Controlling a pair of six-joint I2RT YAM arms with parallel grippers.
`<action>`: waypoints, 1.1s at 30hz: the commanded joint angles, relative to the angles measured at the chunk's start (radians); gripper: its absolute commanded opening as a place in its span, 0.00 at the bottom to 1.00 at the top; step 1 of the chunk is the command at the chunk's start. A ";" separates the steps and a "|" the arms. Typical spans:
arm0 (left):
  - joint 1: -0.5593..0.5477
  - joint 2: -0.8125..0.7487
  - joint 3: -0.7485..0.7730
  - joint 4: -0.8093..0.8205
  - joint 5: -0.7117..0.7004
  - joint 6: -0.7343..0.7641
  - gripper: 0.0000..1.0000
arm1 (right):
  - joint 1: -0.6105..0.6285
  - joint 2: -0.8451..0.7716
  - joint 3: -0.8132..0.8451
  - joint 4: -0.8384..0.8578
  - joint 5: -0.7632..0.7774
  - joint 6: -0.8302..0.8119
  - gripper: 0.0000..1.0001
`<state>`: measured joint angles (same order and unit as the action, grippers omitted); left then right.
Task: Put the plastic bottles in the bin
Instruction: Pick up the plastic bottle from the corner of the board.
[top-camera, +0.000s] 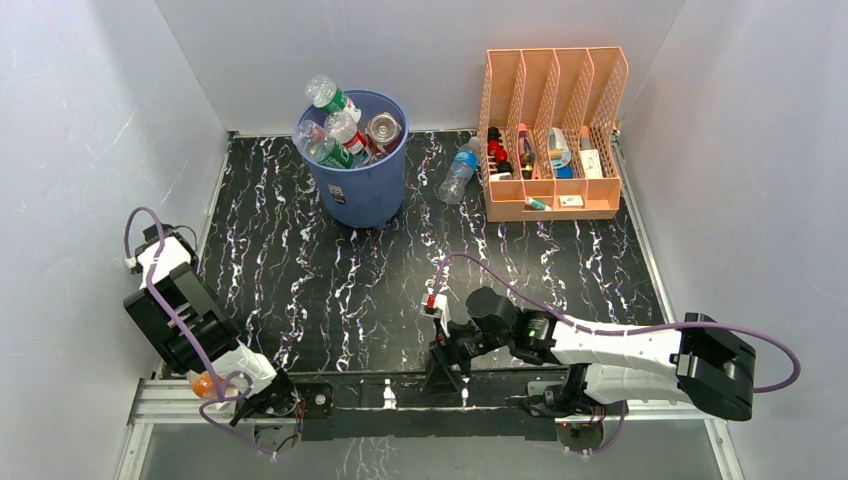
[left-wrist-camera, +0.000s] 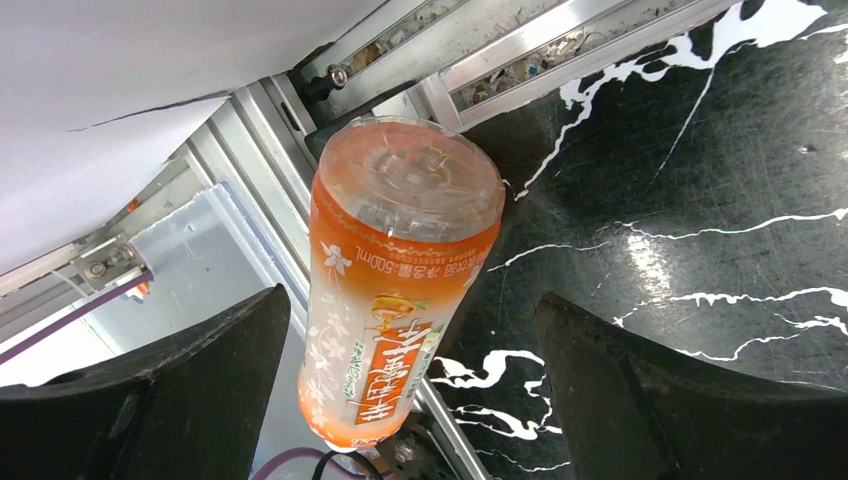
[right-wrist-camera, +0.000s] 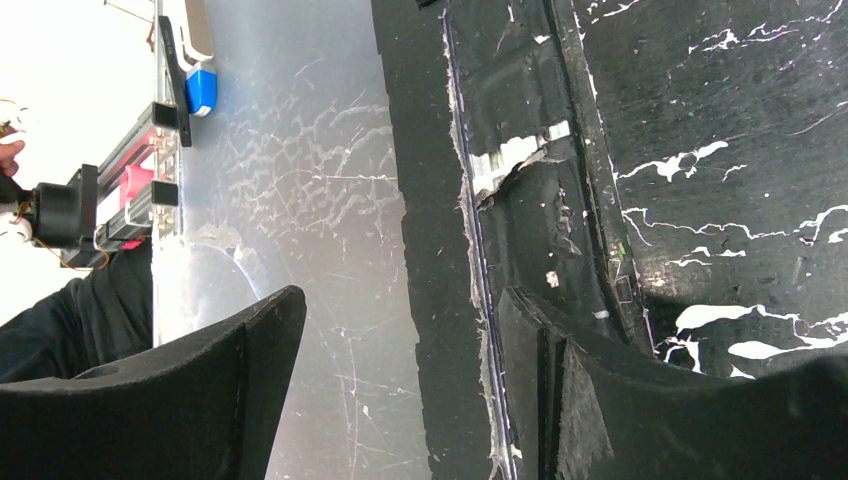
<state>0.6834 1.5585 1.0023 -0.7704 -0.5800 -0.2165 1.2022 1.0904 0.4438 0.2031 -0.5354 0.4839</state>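
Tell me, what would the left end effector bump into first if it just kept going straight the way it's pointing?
Most likely the orange bottle: it sits right ahead of the left end effector, between its open fingers. How close it is remains unclear.

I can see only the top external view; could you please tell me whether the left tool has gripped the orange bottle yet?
Observer: Not yet. The left wrist view shows the left tool open, with a gap on either side of the orange bottle.
Operator: Thank you. How does the bottle lie?
Observer: Lengthwise between the fingers, over the metal rail at the table edge.
Operator: Is the right tool carrying anything?
Observer: No; the right wrist view shows the right tool open and empty.
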 joint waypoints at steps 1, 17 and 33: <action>0.005 -0.035 -0.027 0.021 0.023 0.015 0.93 | -0.020 -0.009 -0.003 0.052 -0.044 -0.015 0.82; 0.005 0.019 -0.058 0.059 -0.054 -0.019 0.66 | -0.030 0.058 0.011 0.075 -0.067 0.002 0.81; -0.039 0.049 0.044 0.057 0.056 -0.012 0.33 | -0.030 0.100 0.024 0.091 -0.077 0.018 0.80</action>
<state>0.6754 1.6066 0.9890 -0.7109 -0.5854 -0.2195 1.1774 1.1831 0.4412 0.2417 -0.5888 0.4973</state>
